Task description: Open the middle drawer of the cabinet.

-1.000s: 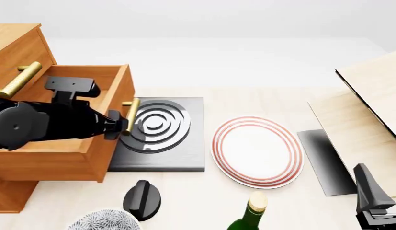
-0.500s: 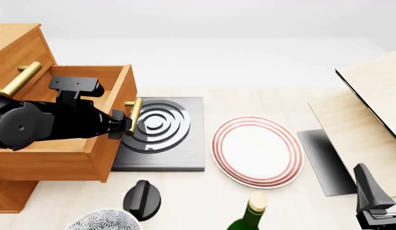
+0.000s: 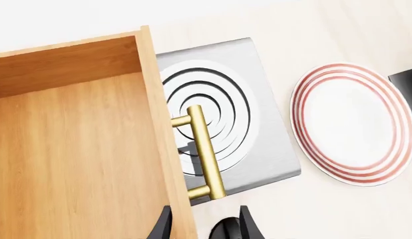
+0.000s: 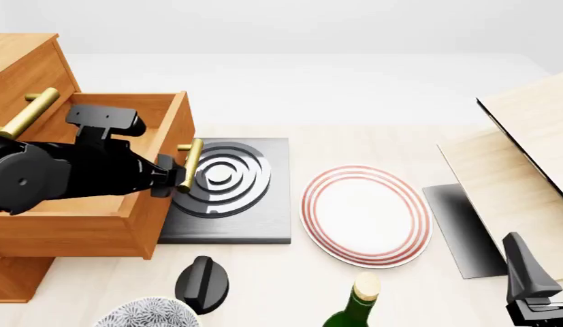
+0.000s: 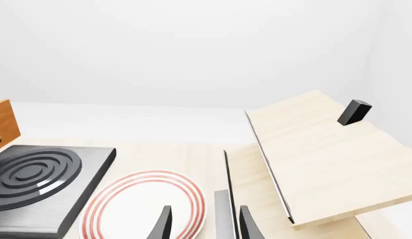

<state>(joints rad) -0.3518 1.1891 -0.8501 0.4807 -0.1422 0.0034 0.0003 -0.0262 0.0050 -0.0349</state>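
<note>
The cabinet (image 4: 22, 61) stands at the far left, orange-brown wood. Its middle drawer (image 4: 77, 231) is pulled well out over the table, and its empty inside shows in the left wrist view (image 3: 72, 149). The drawer's brass bar handle (image 4: 189, 163) hangs over the black hotplate and also shows in the left wrist view (image 3: 206, 149). My left gripper (image 4: 167, 174) lies across the drawer, just behind the handle. Its fingers (image 3: 249, 229) are apart and the handle is beyond the tips, not between them. My right gripper (image 4: 536, 296) is open and empty at the near right corner.
A black hotplate (image 4: 229, 180) with ring marks lies beside the drawer front. A red-rimmed plate (image 4: 365, 214) is in the middle. A black knob-like object (image 4: 203, 283), a patterned bowl (image 4: 145, 315) and a green bottle (image 4: 354, 306) stand near the front. Pale wood boards (image 4: 526, 157) stand at the right.
The drawer slid a little further out, then stopped. My left gripper has since drawn back slightly from the handle. The right arm has not moved.
</note>
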